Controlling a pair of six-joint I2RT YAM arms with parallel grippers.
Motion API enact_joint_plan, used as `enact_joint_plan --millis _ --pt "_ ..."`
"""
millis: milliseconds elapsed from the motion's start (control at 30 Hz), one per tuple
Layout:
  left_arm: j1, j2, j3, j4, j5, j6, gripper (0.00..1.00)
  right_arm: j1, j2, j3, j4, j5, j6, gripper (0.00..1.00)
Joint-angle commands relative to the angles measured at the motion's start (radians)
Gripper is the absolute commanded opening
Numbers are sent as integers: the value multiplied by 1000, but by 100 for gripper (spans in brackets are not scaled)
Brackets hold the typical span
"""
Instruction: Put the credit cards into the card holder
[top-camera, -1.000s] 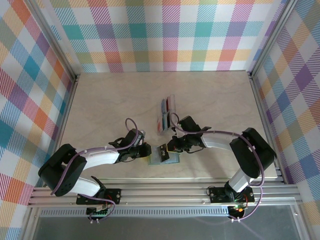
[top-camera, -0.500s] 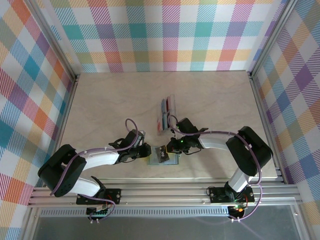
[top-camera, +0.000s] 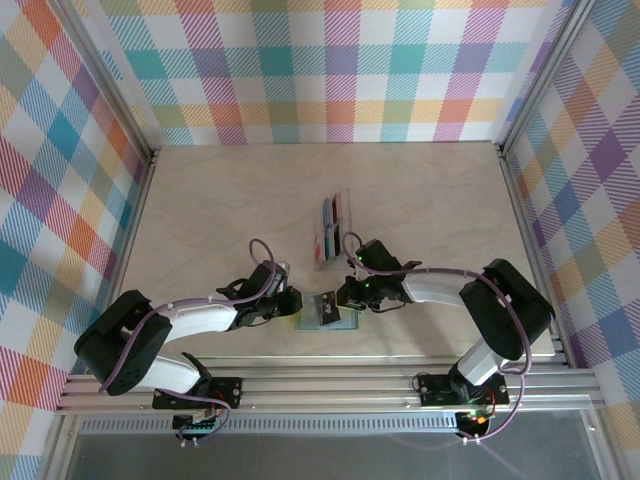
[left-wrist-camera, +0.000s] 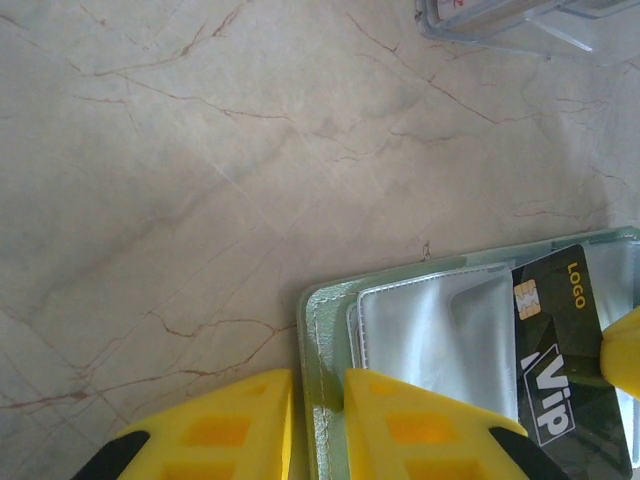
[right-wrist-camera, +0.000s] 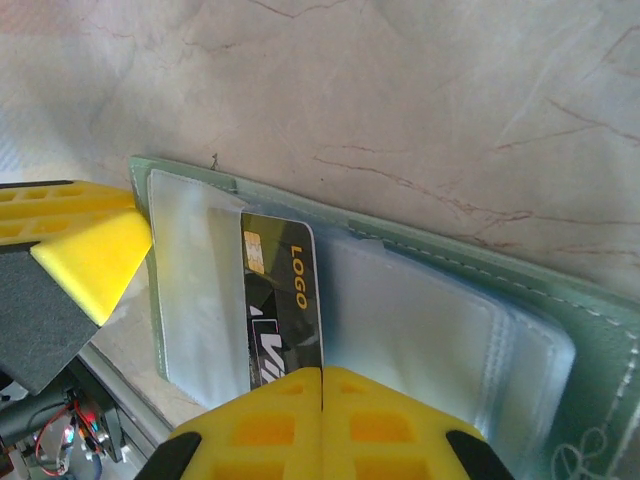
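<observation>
**Location.** The grey-green, soft matte folding card holder lies opened flat on the pale marbled table, near the front edge between the two arms. Its clear plastic sleeves face up.

**Grippers.** The left gripper has its yellow fingers part open astride the holder's stitched outer border, not pinning that edge. The right gripper has its fingers pressed together against one long side of a black rectangular card printed "LOGO" and "VIP". The card's far end, with the chip, lies over the sleeves. I cannot tell whether that end has entered a pocket or merely rests on top.

**Handling.**
- In my judgement the black card is light, thin and stiff, with a slick face. It will slide readily but will twist if you grip it off-centre.
- Hold it at the end edge and keep it low and in line with the pocket mouth.
- The card holder looks limp and light. Expect it to skate or fold unless one edge is clamped.
- The sleeves are floppy and glossy, so a lip could buckle under the card's corner.

**Surroundings.**
- The clear plastic tray holding the remaining cards, blue and red among them, stands just beyond the holder and apart from it.
- The two grippers work close together over the holder, and a left finger sits just beside the sleeve the card is over. That crowding is the main obstruction.
</observation>
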Motion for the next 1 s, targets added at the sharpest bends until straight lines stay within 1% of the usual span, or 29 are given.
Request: enact_joint_plan --millis 0,200,300,600,967 --pt "-30 16 -29 -34 14 -8 21 25 -1 -16 32 20 40 0" --pt "-36 24 -30 -27 13 -14 21 30 -20 -37 54 68 84 0" --pt "-38 22 -32 -27 12 -15 21 49 -33 -41 56 98 100 0" --pt "-61 42 -27 -12 7 -29 21 99 -27 -12 88 112 114 0" --pt "-102 72 -6 4 -5 -52 20 154 29 3 204 124 140 0"
